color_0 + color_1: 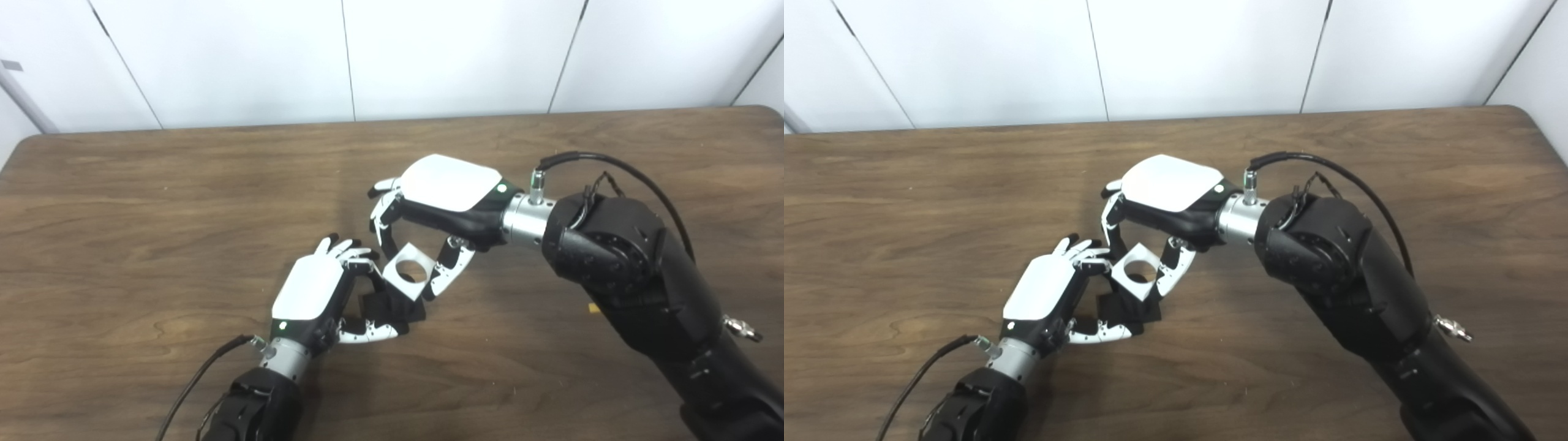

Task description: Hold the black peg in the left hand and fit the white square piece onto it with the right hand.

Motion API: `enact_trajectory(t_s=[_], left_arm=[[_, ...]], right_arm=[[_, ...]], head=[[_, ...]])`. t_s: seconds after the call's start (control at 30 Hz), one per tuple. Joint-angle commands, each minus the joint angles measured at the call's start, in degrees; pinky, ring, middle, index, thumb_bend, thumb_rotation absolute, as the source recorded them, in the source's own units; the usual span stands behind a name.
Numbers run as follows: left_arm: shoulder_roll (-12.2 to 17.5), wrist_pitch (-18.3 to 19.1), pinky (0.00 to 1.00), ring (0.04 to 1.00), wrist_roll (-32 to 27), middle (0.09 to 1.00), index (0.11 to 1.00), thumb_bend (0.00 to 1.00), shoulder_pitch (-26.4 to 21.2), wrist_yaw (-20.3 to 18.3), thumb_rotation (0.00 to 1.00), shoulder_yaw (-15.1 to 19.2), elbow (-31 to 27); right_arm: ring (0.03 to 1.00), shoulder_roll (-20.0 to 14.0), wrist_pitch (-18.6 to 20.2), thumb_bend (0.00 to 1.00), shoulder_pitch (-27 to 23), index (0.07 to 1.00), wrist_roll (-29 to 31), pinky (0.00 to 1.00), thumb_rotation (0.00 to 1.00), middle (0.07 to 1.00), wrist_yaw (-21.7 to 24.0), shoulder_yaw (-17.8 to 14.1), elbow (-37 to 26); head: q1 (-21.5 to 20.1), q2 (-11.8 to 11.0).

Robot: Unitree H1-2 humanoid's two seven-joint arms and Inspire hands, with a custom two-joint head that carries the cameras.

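Note:
My left hand [318,294] is shut on the black peg [392,309], holding it low over the wooden table near the middle. My right hand [441,202] comes in from the right and is shut on the white square piece [409,271], pinched between fingers and thumb. The piece has a round hole in its middle and is tilted. It sits right on top of the black peg's upper end, touching or nearly touching it. The peg's top is hidden behind the white piece. In the right eye view the piece [1135,271] sits over the peg [1127,311] the same way.
The wooden table [184,202] spreads wide around both hands. A small yellow speck [593,308] lies on the table beside my right forearm. A white panelled wall stands behind the table's far edge.

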Motion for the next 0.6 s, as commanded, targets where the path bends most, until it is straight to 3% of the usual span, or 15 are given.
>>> enact_trajectory(t_s=[0.0, 0.57], left_arm=[[0.20, 0.68, 1.00, 0.903, 1.22, 0.798, 0.487, 0.52, 0.83, -2.27, 0.05, -1.26, 0.80], [0.32, 0.93, 1.00, 0.905, 1.14, 0.802, 0.487, 0.52, 0.75, -2.28, 0.05, -1.22, 0.78]], right_arm=[[0.895, 0.52, -0.89, 0.52, -2.68, 0.483, -0.10, 0.83, 0.13, 0.741, -2.29, -1.19, -0.18], [0.904, 1.27, -0.46, 0.52, -2.01, 0.483, -0.44, 0.84, 0.13, 0.748, -1.42, -0.66, 0.50]], head=[[0.04, 0.02], [0.01, 0.20]])
